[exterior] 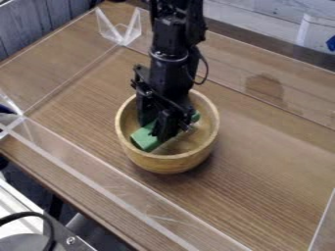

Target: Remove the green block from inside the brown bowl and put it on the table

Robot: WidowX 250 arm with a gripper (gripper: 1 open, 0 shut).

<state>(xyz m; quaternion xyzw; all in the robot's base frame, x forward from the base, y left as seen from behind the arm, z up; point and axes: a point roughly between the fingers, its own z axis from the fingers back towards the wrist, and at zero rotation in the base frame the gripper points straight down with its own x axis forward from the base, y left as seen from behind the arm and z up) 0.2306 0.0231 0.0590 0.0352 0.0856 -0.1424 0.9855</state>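
One green block [148, 141] sits inside the brown bowl [167, 153], tilted, its lower left end down near the bowl's floor by the left wall and its upper end running up under the hand. Block not yet clear of the rim. Hand [163, 125] points almost straight down into the bowl, dark fingers clenched on the upper part of the green block; exact contact points hidden by the fingers themselves. Black arm rises from the bowl toward the top edge of view. Bowl is light tan wood, thick-walled, resting flat on the tabletop [249, 186], roughly mid-surface. Tabletop brown wood-grain, a darker blotch [264, 87] to the upper right of the bowl. Low clear acrylic walls [78, 175] border the tabletop; nearest one runs along the front-left, below and left of the bowl.
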